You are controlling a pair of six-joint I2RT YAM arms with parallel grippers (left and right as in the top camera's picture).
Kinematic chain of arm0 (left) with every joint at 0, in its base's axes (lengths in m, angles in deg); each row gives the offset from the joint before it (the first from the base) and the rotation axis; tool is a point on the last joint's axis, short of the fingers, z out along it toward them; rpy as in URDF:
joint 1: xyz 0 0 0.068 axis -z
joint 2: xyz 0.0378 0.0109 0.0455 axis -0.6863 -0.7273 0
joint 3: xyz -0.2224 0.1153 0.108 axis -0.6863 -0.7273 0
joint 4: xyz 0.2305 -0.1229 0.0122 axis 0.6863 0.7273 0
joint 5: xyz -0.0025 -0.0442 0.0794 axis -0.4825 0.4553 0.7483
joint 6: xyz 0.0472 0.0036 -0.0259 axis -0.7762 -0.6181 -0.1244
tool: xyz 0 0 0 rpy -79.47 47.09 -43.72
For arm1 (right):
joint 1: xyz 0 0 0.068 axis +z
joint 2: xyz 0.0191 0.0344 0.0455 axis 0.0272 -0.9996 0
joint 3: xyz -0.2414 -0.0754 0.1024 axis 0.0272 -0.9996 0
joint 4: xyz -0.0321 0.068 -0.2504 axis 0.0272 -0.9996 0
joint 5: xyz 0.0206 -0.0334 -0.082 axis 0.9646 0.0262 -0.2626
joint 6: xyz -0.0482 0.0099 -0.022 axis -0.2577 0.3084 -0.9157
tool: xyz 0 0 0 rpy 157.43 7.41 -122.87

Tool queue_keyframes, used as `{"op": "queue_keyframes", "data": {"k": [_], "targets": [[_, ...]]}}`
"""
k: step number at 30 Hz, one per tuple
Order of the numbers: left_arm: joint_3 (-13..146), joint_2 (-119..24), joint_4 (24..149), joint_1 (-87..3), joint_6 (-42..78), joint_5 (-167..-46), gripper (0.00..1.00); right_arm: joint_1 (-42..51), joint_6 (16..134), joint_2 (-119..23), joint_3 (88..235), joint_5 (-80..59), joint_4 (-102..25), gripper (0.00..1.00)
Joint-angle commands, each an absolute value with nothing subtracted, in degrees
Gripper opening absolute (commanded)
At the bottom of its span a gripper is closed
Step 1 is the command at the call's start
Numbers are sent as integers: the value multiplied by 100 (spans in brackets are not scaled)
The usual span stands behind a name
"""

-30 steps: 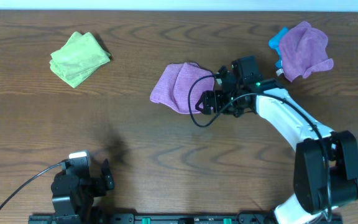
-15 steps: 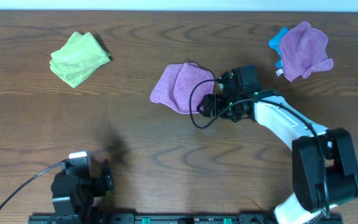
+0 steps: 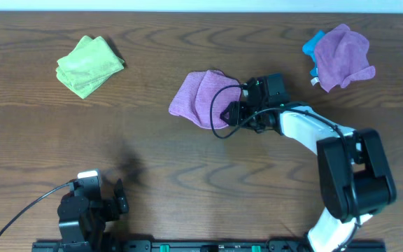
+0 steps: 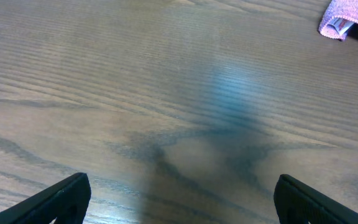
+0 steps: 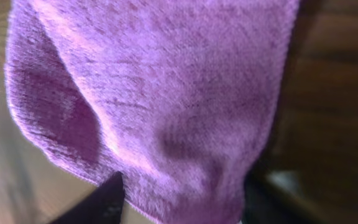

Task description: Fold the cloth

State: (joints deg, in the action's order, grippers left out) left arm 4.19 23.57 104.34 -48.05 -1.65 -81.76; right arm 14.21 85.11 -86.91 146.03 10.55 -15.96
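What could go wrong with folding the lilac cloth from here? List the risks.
1. The black cable loop hangs over the lilac cloth beside the right gripper; it may snag and drag the cloth.
2. The wrist view shows bunched cloth between the fingers; they may pinch several layers, making a lumpy fold.

We see a dark brown wooden table (image 3: pixel 173 157) with a strong grain, and four cloths lie on it. At the far left is a light green cloth (image 3: pixel 89 66), folded into a rough square and turned at an angle. Near the middle is a lilac cloth (image 3: pixel 200 98), doubled over so that one rounded layer rests on another, flat on the wood. At the far right a second purple cloth (image 3: pixel 343 56) sits bunched, partly covering a blue cloth (image 3: pixel 314 40) that peeks out at its left side. These three spots lie well apart.
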Motion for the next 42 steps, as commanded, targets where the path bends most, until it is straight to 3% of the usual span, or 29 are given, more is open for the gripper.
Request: {"op": "queue_keyframes", "data": {"k": [1,2,3,11,23,35,42], "targets": [[305,2394,10711,-4781,-311,-7984,95,1389,8669,-8938,14553,1057,-1539,26],[305,2394,10711,-4781,-311,-7984,95,1389,8614,-8938,14555,1059,-1443,6],[305,2394,10711,-4781,-311,-7984,95,1375,8531,-8914,14564,1064,-1345,1],[305,2394,10711,-4781,-311,-7984,96,1050,8000,-7867,15294,1250,-1598,1],[305,2394,10711,-4781,-311,-7984,95,370,7075,-6221,16223,996,-3080,1],[305,2394,10711,-4781,-311,-7984,95,398,6866,-5850,16240,1258,-3425,1],[305,2394,10711,-4781,-311,-7984,95,916,6868,-5627,16406,1934,-3895,1]]}}
